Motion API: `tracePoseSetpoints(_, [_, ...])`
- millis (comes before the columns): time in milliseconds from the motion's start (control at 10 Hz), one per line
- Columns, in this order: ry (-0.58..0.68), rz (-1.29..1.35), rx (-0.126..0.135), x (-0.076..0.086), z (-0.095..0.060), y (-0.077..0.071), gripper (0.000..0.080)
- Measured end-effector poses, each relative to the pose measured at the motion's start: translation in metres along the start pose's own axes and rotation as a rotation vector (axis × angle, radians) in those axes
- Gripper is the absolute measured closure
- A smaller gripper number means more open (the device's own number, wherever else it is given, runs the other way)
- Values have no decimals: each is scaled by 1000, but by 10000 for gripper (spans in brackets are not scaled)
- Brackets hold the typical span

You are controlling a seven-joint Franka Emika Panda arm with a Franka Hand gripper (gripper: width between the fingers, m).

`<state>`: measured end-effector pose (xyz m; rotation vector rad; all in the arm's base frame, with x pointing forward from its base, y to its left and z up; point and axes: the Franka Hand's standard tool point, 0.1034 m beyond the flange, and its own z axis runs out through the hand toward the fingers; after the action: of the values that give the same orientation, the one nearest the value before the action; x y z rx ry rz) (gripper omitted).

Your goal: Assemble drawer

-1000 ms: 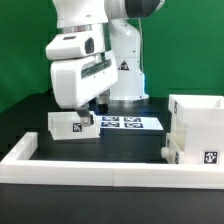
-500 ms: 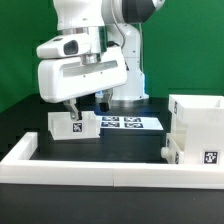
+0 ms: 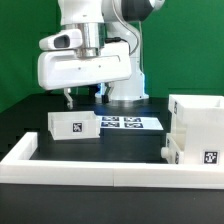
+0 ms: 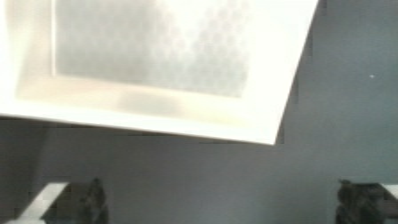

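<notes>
A small white open-top tray (image 3: 73,126) with a marker tag lies on the black table at the exterior view's left. My gripper (image 3: 84,97) hangs open and empty just beside it, not touching. In the wrist view the tray (image 4: 169,60) shows from above with its hollow empty, and my gripper (image 4: 217,205) has its dark fingertips (image 4: 71,205) spread wide over bare table beside the tray. The tall white box housing (image 3: 196,115) stands at the exterior view's right. The second small tray (image 3: 190,152) with a tag sits low against its left side.
The marker board (image 3: 125,122) lies flat just right of the first tray. A long low white border wall (image 3: 110,170) runs along the table's front and up the left side. The robot base (image 3: 125,80) stands behind.
My gripper has moved level off the left tray and turned about its axis, so the hand now sits broadside next to it. The tray stays in place.
</notes>
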<state>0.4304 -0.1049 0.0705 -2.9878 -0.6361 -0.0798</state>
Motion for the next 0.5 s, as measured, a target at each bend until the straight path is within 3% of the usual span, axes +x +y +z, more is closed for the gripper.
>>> tracePoseSetpoints(500, [-4, 23, 4, -4, 7, 1, 151])
